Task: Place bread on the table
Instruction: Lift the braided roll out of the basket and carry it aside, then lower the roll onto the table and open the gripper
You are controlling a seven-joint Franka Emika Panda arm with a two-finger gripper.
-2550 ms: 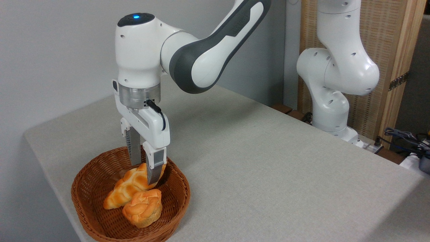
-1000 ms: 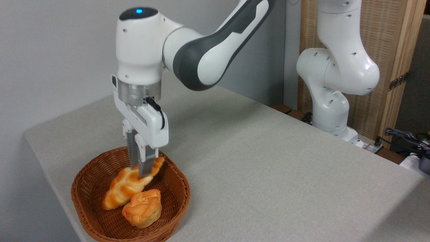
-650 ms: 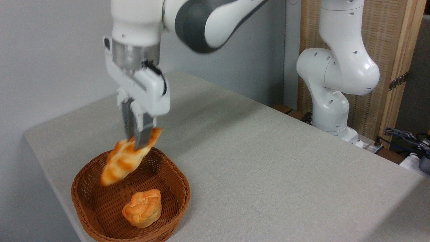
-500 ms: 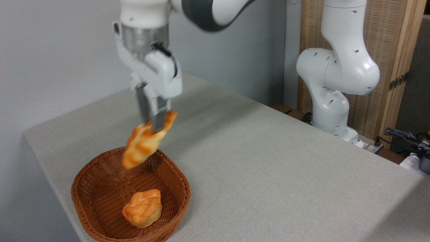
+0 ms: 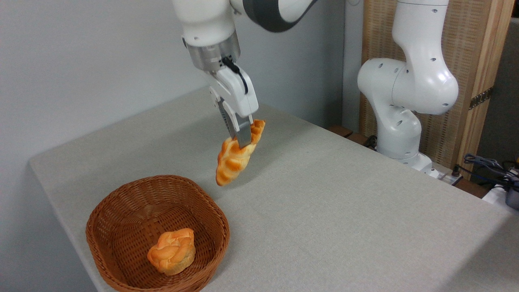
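Observation:
The long braided golden bread hangs in the air, tilted with its lower tip pointing down-left. My gripper is shut on its upper part. The loaf is above the grey-beige table, just beyond the far right rim of the wicker basket, and its shadow falls on the cloth beneath. It touches neither basket nor table.
A small round knotted bun lies in the basket near its front. My arm's white base stands at the table's far right edge, with cables beside it. A wall runs behind the table.
The gripper closed on the loaf in the basket, lifted it out, and has carried it up and to the right, past the basket's rim. The bun stayed put.

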